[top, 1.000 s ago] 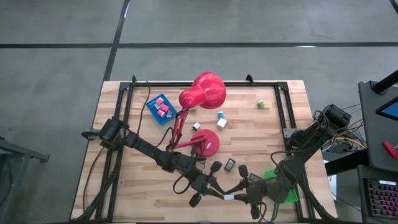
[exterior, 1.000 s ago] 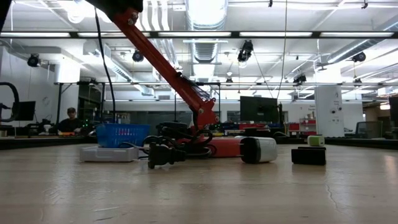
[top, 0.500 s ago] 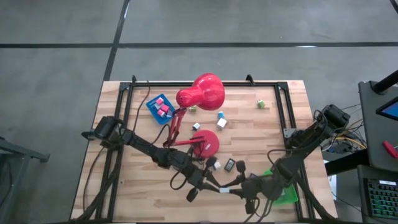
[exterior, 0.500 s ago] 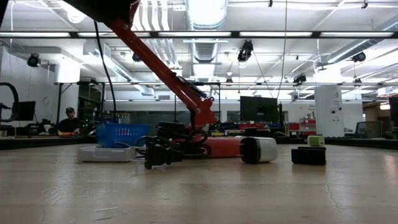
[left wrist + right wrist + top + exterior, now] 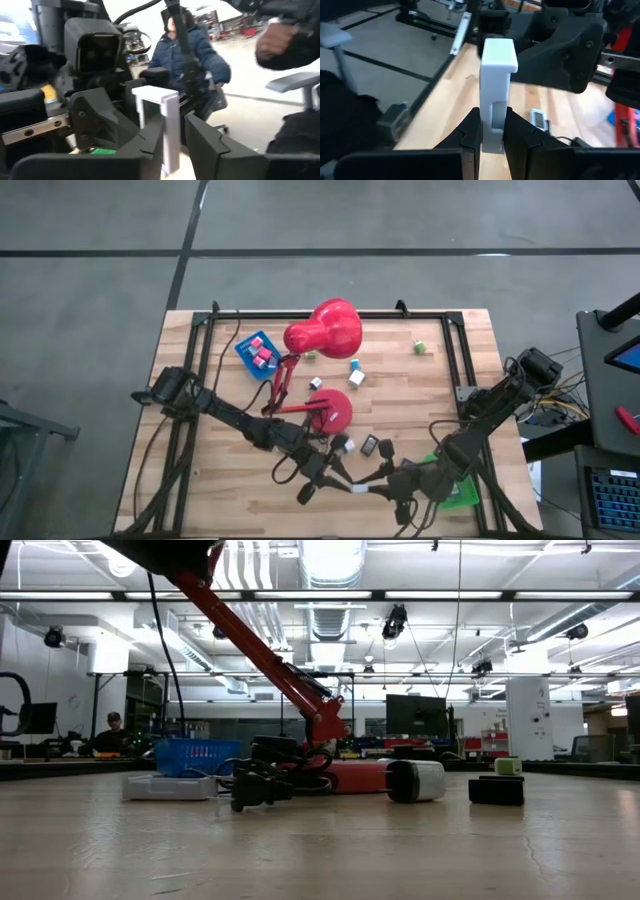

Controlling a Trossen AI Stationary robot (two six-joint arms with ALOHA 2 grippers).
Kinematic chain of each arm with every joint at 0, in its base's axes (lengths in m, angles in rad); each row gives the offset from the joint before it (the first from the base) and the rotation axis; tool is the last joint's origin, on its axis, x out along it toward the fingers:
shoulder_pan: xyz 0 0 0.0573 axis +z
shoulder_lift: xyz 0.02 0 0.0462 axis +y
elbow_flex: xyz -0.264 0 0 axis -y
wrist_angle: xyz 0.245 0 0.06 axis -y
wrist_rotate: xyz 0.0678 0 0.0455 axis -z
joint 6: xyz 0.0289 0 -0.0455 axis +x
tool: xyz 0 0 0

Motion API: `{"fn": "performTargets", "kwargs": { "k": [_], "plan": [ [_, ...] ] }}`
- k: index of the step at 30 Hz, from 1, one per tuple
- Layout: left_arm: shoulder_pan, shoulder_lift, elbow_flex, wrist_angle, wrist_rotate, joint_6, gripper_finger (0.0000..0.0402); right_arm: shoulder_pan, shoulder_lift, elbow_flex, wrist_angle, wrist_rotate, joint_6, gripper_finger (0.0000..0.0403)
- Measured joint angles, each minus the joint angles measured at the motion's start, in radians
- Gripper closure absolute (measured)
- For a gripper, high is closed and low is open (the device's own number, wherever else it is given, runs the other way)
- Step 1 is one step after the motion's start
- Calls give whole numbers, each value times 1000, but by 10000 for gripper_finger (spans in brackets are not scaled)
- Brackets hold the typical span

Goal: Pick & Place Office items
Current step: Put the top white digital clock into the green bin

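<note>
A small white bracket-shaped office item (image 5: 495, 85) hangs above the table's near edge between my two grippers, which face each other. My right gripper (image 5: 492, 131) is shut on it. My left gripper (image 5: 172, 142) stands open around the item's other end (image 5: 161, 112), one finger on each side. In the high view the item (image 5: 361, 488) shows as a white speck between the left gripper (image 5: 338, 472) and the right gripper (image 5: 388, 480). Other small items lie loose on the table: a dark rectangle (image 5: 370, 445), teal and white blocks (image 5: 355, 372) and a green cube (image 5: 421, 348). My right gripper pinches the white item's lower end (image 5: 492, 135) between its two fingers (image 5: 472, 131), which lie along its length. The item sticks out ahead of the fingers, clear of the table. My left gripper's fingers (image 5: 200, 142) flank the item's other end; a narrow gap shows at one finger, and I cannot tell whether the other touches.
The red desk lamp stands mid-table on its round base (image 5: 335, 408), its head (image 5: 322, 328) toward the far edge. A blue tray (image 5: 257, 353) with pink blocks sits far left. A green tray (image 5: 455, 485) lies under the right arm. A person sits beyond the table (image 5: 185, 55).
My left arm has shifted a little near the front edge. The lamp's head and arm have leaned slightly toward the table's left, while its base has stayed in place. The white item stays between the two grippers.
</note>
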Motion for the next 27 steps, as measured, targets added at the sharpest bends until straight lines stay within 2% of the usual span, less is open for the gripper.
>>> {"fn": "performTargets", "kwargs": {
  "k": [5, 9, 12, 15, 22, 27],
  "plan": [
    [-11, -1, 11, -21, 64, -52, 252, 2, 0, -1, -3, 9, 0, 355],
    [-11, -2, 14, -24, 53, -79, 191, -1, 0, -1, -3, 27, 2, 355],
    [-26, -9, 12, -76, 59, -80, 163, 4, 0, -1, -15, 19, 11, 355],
    [-39, -28, 12, -179, 64, -79, 152, 5, -1, -1, -57, 18, 52, 355],
    [-83, -80, 12, -476, 52, -104, 152, 21, -1, -1, -146, 18, 166, 355],
    [-119, -98, 12, -692, -91, -130, 152, 36, -1, 19, -274, 16, 295, 355]
  ]
}}
